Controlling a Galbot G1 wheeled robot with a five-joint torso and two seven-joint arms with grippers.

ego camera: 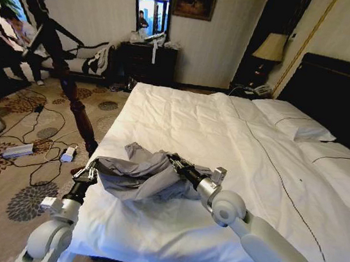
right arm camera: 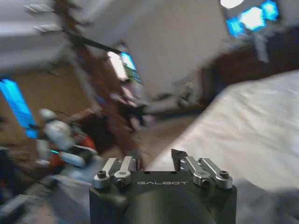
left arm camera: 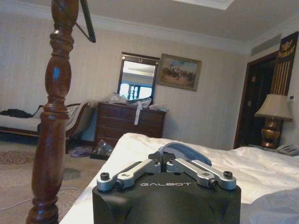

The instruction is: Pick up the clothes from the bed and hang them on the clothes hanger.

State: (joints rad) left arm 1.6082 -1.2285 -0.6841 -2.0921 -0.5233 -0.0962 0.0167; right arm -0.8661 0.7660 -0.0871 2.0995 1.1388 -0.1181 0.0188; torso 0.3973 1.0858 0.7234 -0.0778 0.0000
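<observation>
**A:** Where is the shirt right now?

**B:** The light grey-blue long-sleeved shirt of thin soft fabric (ego camera: 140,175) lies bunched in a heap on the white duvet of the large double bed (ego camera: 237,152), near the bed's foot edge and toward its left corner.

**A:** And your arms?

**B:** My left arm rises from below the foot edge with the forearm angled up toward the bed. My left tool (ego camera: 88,174) sits at the left end of the heap; in the left wrist view its fingers (left arm camera: 161,157) are pressed together with a fold of grey-blue cloth just beyond them. I cannot tell whether cloth is caught between them.

**A:** The right one?

**B:** My right arm reaches in from the right across the foot of the bed, elbow bent, forearm pointing left into the heap. My right tool (ego camera: 174,162) is against the shirt's right side. In the right wrist view its fingers (right arm camera: 176,157) stand spread, with a gap between them.

**A:** Anything else nearby?

**B:** A turned dark wooden post (ego camera: 78,108) stands on the patterned carpet just off the bed's left foot corner.
</observation>
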